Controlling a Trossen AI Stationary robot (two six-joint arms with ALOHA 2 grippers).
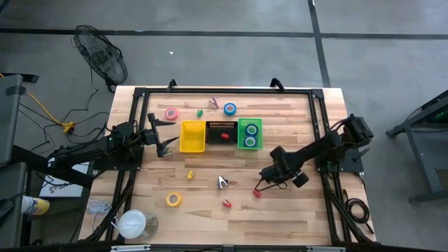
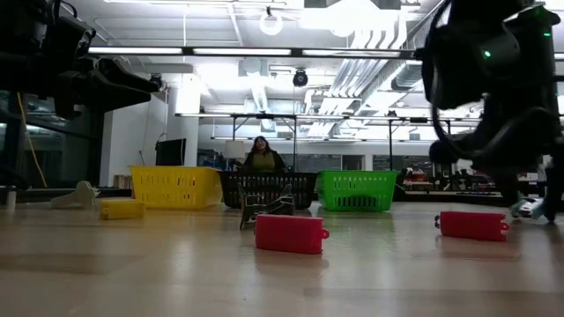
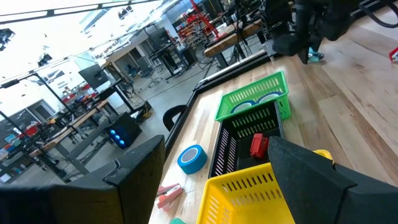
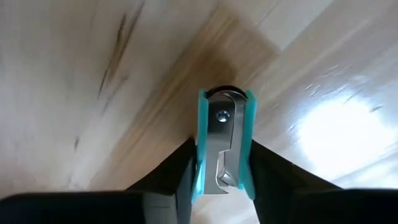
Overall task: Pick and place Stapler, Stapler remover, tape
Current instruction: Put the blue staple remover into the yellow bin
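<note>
Light in the high view is even and soft over the pale wooden slatted surface point(image 1: 210, 210), with only short, faint shadows under the arms. In the low view, long ceiling strip lights point(image 2: 264, 53) burn bright white behind the scene, so the arms hanging in front read as near-black silhouettes. The nearest stretch of the surface there is blurred and carries a dull sheen, and the small red plastic block point(image 2: 291, 233) casts a soft shadow. The left wrist view is bright, with lines bowing toward its edges and its own dark fingers point(image 3: 323, 180) soft. The right wrist view shows a white patch of glare point(image 4: 336, 134) on the wood, whose grain is blurred.
</note>
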